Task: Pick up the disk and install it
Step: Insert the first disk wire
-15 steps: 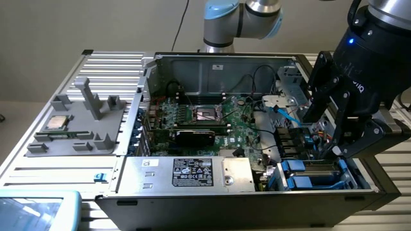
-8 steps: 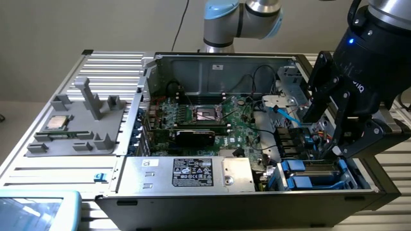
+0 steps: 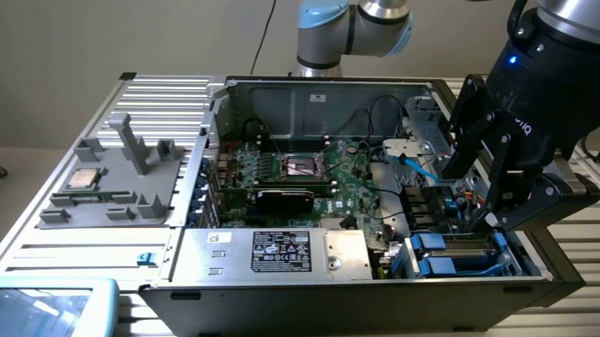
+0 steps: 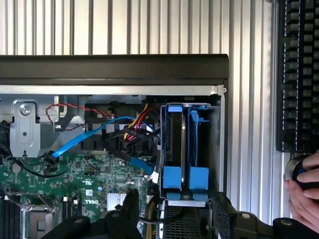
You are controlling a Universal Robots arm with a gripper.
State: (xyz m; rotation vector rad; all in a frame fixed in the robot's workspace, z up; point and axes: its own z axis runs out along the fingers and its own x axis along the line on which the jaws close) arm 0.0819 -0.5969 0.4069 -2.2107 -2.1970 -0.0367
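The disk (image 4: 174,144) stands on edge in the drive cage (image 4: 217,149) at a corner of the open computer case. Its dark metal body is clipped in a bright blue bracket. In the exterior view the disk (image 3: 440,242) is the farther of two blue units at the case's lower right. The other blue-bracketed unit (image 4: 198,149) sits right beside it. My gripper (image 4: 175,214) hovers above the cage, open, with a dark fingertip (image 4: 132,206) on either side and nothing between them. In the exterior view the gripper (image 3: 473,200) hangs just over the bay.
Red, yellow and blue cables (image 4: 134,127) run beside the cage over the motherboard (image 3: 310,168). A power supply (image 3: 272,253) lies along the near wall. A grey fixture (image 3: 122,182) holds a silver chip (image 3: 84,179). A keyboard (image 4: 299,74) and a person's hand (image 4: 304,191) lie outside the case.
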